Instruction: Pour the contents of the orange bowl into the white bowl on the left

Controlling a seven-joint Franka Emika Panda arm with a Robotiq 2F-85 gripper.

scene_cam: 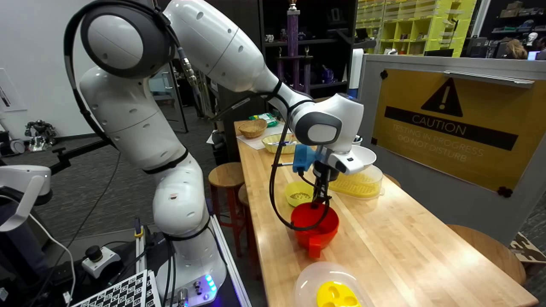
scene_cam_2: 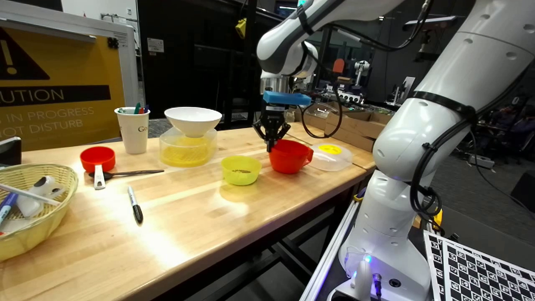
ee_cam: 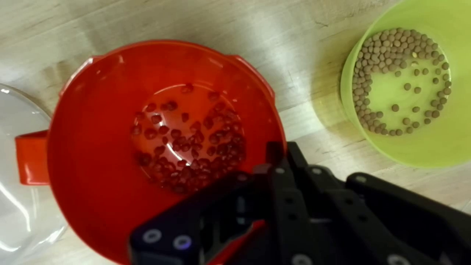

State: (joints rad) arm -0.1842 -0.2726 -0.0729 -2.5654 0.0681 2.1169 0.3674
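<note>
in an exterior view, the gripper (scene_cam: pixel 316 204) is pointed down at the orange bowl (scene_cam: pixel 326 234), which is set upright just beside the yellow-green bowl (scene_cam: pixel 298 188), on that bowl's nearer side; the white bowl (scene_cam: pixel 364 154), partly hidden, is placed beyond the yellow-green bowl and to its right. in an exterior view, the white bowl is seen left of and behind the yellow-green bowl, raised on a clear container (scene_cam_2: pixel 188 152), so a high lift will probably be needed before tipping. in the wrist view, the rim of the orange bowl is pinched in the narrow-set jaws, one inside and one outside, on the side facing the yellow-green bowl and opposite the handle (ee_cam: pixel 33 160); the thin wall is presumably used because it is easily clamped, and with the bowl held level the dark red bits (ee_cam: pixel 198 149) are contained at its bottom. some sagging may be expected in a lift, since one edge alone is gripped.
</note>
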